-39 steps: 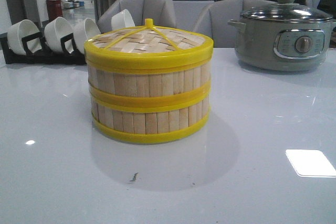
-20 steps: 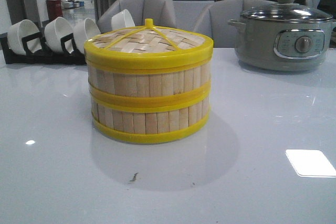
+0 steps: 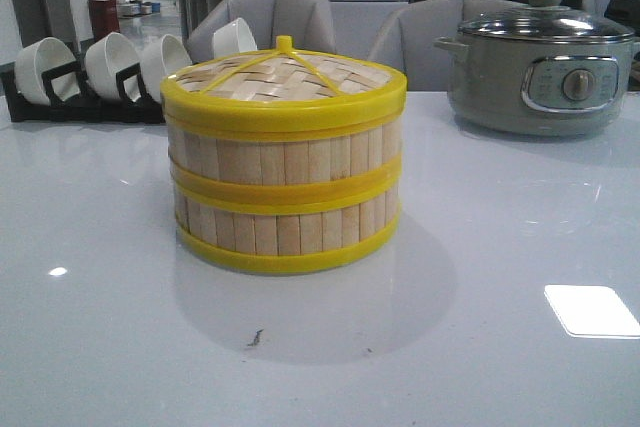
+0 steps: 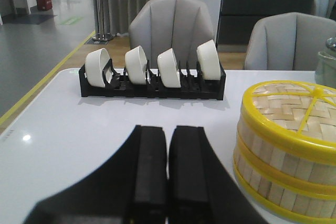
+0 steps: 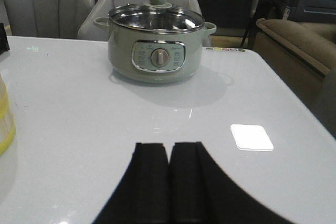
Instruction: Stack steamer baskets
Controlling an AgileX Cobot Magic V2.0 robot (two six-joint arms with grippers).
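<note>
Two steamer baskets stand stacked at the table's middle: the upper basket [image 3: 285, 157] sits on the lower basket [image 3: 285, 227], and a woven yellow-rimmed lid [image 3: 283, 82] with a knob covers the top. The stack also shows in the left wrist view [image 4: 286, 153], and its edge shows in the right wrist view [image 5: 4, 124]. My left gripper [image 4: 168, 129] is shut and empty, over the table to the left of the stack and apart from it. My right gripper [image 5: 169, 145] is shut and empty, over the table to the right of the stack. Neither gripper shows in the front view.
A black rack [image 3: 85, 107] with several white bowls stands at the back left, also seen in the left wrist view [image 4: 152, 82]. A grey electric pot [image 3: 540, 72] with a glass lid stands at the back right, also seen in the right wrist view [image 5: 155, 45]. Chairs stand behind the table.
</note>
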